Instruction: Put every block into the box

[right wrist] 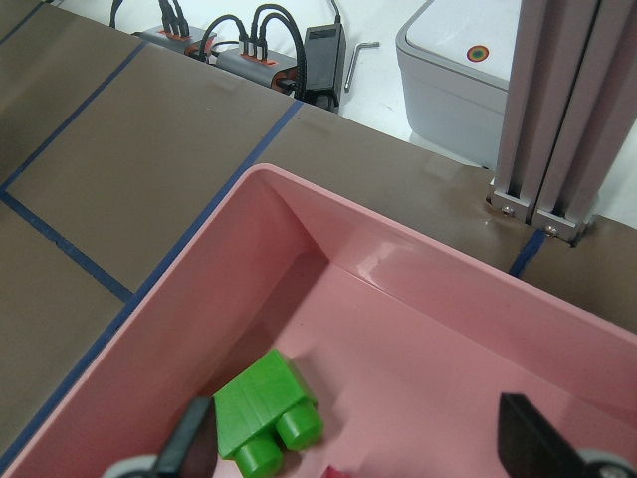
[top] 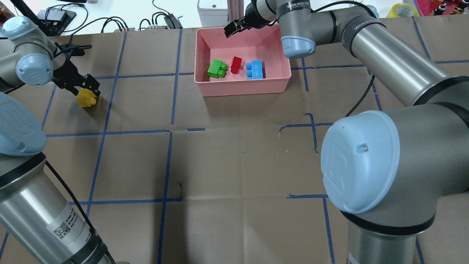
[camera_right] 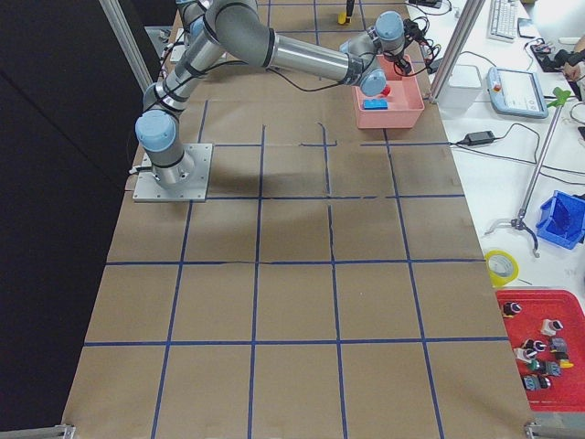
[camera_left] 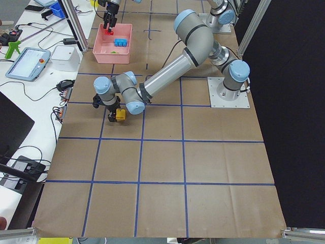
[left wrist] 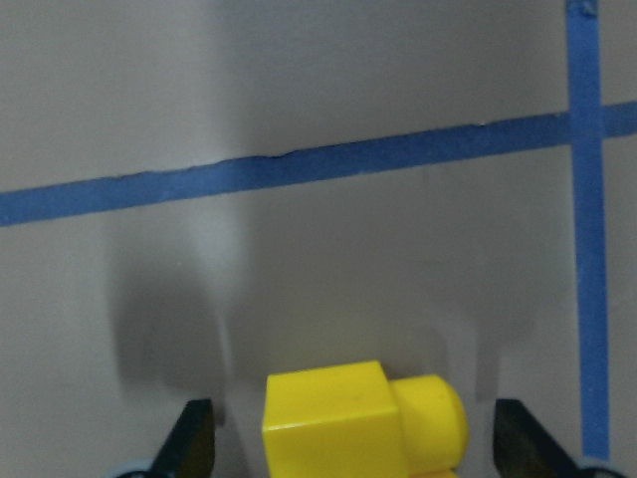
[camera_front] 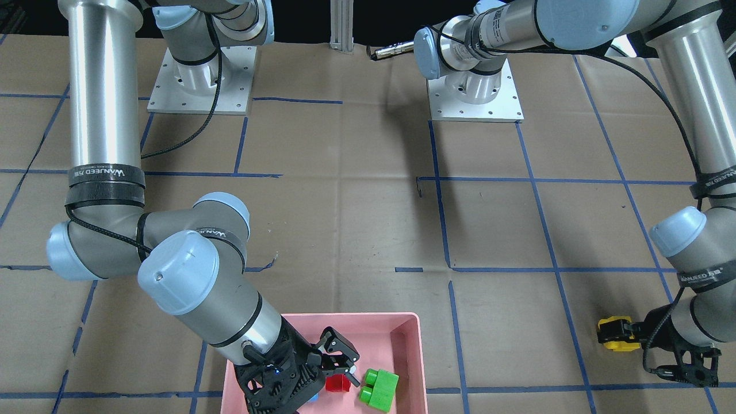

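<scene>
The pink box point(top: 242, 88) stands at the table's far middle. In it lie the green block point(top: 217, 69), the red block point(top: 236, 64) and the light-blue block point(top: 255, 69). My right gripper point(top: 234, 27) hangs open and empty above the box's far side; its wrist view shows the green block point(right wrist: 264, 408) below it. The yellow block point(top: 87, 98) lies on the paper at far left. My left gripper point(top: 88, 87) is low over it and open. In the left wrist view the yellow block point(left wrist: 343, 423) sits between the fingers point(left wrist: 194, 448) with gaps on both sides.
Brown paper with blue tape lines point(top: 172, 73) covers the table. Beyond the far edge are power bricks and cables point(right wrist: 249, 50), a grey device point(right wrist: 458, 70) and an aluminium post point(right wrist: 557, 110) close behind the box. The right arm's elbow point(top: 359, 161) looms large near me.
</scene>
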Robot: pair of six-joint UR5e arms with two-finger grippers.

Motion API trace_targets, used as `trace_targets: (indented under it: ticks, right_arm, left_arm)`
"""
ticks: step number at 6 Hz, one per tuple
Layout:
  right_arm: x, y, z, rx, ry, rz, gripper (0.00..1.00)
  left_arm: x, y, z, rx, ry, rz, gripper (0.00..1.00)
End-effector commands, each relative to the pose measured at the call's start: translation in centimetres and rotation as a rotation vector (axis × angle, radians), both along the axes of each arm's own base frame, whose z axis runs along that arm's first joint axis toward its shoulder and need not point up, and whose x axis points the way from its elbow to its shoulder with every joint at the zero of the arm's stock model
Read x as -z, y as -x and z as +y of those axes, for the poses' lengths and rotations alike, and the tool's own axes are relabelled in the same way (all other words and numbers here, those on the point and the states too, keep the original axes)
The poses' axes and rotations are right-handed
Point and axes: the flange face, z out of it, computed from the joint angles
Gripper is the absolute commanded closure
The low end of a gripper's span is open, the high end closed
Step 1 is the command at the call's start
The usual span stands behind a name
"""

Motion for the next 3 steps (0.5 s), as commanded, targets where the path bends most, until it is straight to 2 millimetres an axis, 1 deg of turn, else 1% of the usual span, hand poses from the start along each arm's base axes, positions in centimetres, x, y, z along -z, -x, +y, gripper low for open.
trace_targets:
  ticks: [1, 2, 3]
  right_arm:
    - [0.0, 0.0, 0.1, 0.001, -0.012, 0.002, 0.00]
    - [-0.2, 0.4, 0.4, 0.013, -0.038, 0.026, 0.00]
    - [-3.7, 2.4, 1.8, 0.057, -0.119, 0.109, 0.00]
  left_arm:
    - [-0.4, 0.0, 0.0, -0.004, 0.004, 0.000, 0.26]
    - [-0.7, 0.1, 0.0, -0.005, 0.005, 0.001, 0.40]
    - [-1.0, 0.2, 0.1, -0.005, 0.003, 0.002, 0.56]
